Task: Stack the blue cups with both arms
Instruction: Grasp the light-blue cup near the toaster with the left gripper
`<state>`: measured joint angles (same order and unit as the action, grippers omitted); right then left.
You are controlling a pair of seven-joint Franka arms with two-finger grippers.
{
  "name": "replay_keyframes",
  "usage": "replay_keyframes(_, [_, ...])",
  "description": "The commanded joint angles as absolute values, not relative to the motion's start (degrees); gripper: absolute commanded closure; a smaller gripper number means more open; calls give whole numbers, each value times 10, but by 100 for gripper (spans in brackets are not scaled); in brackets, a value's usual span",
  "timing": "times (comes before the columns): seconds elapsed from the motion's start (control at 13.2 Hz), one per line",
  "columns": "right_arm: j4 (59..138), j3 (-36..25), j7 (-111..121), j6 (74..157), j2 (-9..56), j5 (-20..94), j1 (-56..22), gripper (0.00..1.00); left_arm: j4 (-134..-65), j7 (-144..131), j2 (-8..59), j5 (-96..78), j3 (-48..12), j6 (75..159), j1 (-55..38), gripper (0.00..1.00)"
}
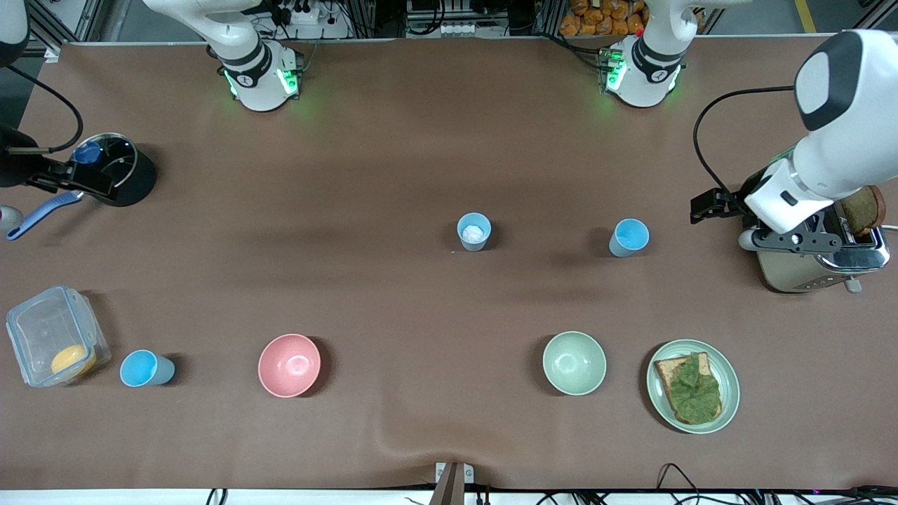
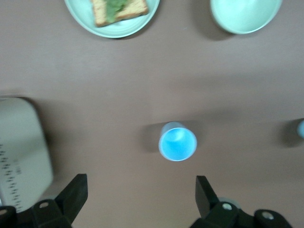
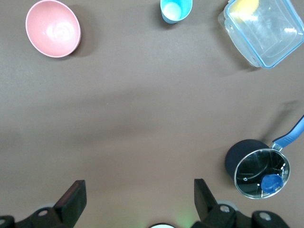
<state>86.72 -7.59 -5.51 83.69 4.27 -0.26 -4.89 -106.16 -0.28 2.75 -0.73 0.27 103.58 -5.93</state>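
Left gripper [image 2: 137,199] is up in the air over the counter [image 1: 393,175] at the left arm's end, right by the toaster [image 1: 817,263], fingers spread wide with nothing in them. The bright cup [image 2: 177,141] stands upright on the counter just ahead of that gripper, roughly lined up with the gap between its fingers but not touching them. The pale cup [image 1: 474,231] with the whitish inside sits beside it, further toward the right arm's end.

Right gripper [image 3: 137,199] hangs over the counter near the pot [image 3: 259,171] at the right arm's end, also wide open and empty. A third cup [image 3: 175,9] is well ahead of it, between the pink bowl [image 3: 52,28] and the clear box [image 3: 263,28].
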Motion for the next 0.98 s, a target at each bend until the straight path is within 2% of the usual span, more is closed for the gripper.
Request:
replay_keyframes(0.0, [893,-65,-60,848,15,-7,-35,0,-1102,-20,17,21,-26,1059,-61,0])
replay_keyframes(0.38, [893,-65,-32,850,18,-5,-29,0,-1226,-122,32,19,-73,1253,-81,0])
replay_keyframes(0.91, [891,-64,7,850,20,-5,-28,0,-1277,-141,122,-25,-73,1394,-112,0])
